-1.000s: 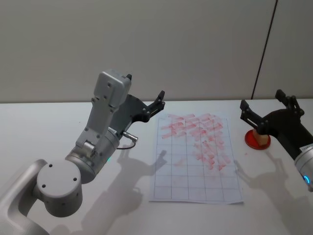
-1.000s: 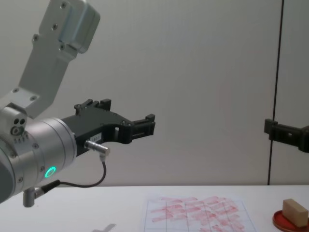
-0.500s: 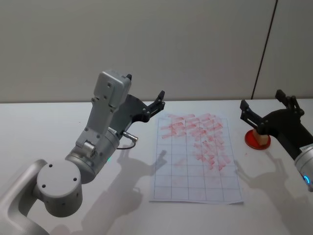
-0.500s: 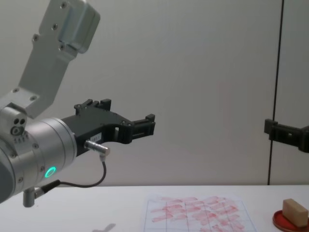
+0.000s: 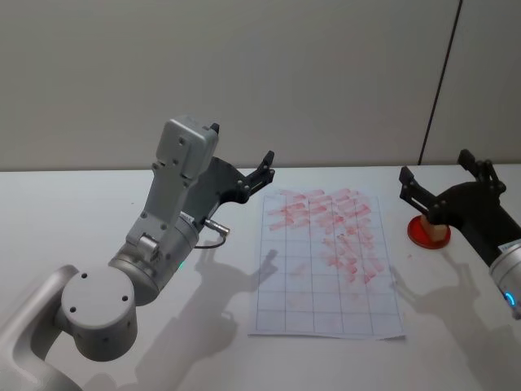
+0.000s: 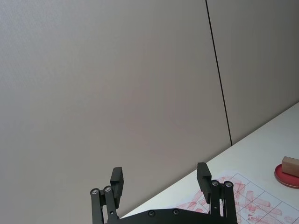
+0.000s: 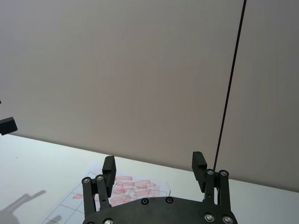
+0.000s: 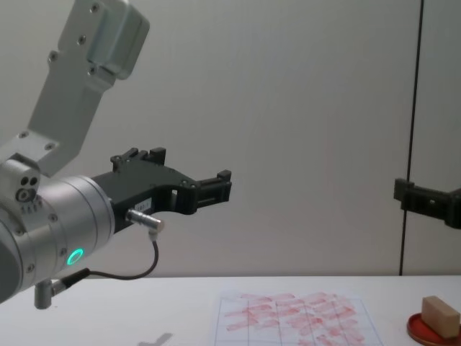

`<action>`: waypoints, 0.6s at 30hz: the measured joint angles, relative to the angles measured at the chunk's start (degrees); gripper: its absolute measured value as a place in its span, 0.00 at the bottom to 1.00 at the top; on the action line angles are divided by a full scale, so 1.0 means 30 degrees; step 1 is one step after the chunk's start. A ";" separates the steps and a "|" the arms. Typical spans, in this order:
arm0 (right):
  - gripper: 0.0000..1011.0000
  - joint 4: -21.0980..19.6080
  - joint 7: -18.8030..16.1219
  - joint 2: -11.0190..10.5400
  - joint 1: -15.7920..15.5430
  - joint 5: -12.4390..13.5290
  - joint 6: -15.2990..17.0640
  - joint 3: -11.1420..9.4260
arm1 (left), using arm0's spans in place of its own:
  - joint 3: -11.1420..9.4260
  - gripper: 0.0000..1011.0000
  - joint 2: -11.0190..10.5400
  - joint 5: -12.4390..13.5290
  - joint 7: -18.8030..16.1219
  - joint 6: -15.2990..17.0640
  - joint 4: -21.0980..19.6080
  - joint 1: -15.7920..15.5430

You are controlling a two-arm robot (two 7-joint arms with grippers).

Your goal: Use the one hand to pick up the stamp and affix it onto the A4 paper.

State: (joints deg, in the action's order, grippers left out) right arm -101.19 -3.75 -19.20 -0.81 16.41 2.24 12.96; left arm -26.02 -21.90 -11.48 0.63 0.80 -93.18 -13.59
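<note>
Stamp point(image 5: 439, 234) not grabbed yet — right gripper point(image 5: 435, 164) hovers above it, fingers spread, needs to drop and pinch; left gripper point(image 5: 242, 143) parked by paper point(image 5: 326, 301), spread too.

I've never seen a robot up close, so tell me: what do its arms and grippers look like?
The left arm and right arm are pale silver metal; the left has a boxy link, rounded joints, a glowing green ring and a thin black cable. The left gripper and right gripper are black, two-fingered, with visible screws.
</note>
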 joint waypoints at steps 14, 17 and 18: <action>0.99 0.0267 0.0626 0.0416 0.0323 0.0156 0.2270 0.0069 | 0.0000 0.99 0.0001 0.0000 -0.0001 0.0000 0.0000 0.0000; 0.99 0.0440 0.0716 0.0479 0.0452 0.0224 0.2765 0.0034 | 0.0000 0.99 0.0001 0.0000 -0.0001 0.0000 0.0001 0.0000; 0.99 0.0582 0.0759 0.0513 0.0544 0.0271 0.3084 0.0008 | 0.0000 0.99 0.0001 0.0001 0.0000 0.0000 0.0000 0.0000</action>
State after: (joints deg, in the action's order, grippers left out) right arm -99.44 -1.47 -17.66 0.82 17.22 11.49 12.98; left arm -26.02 -21.89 -11.48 0.63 0.80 -93.18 -13.59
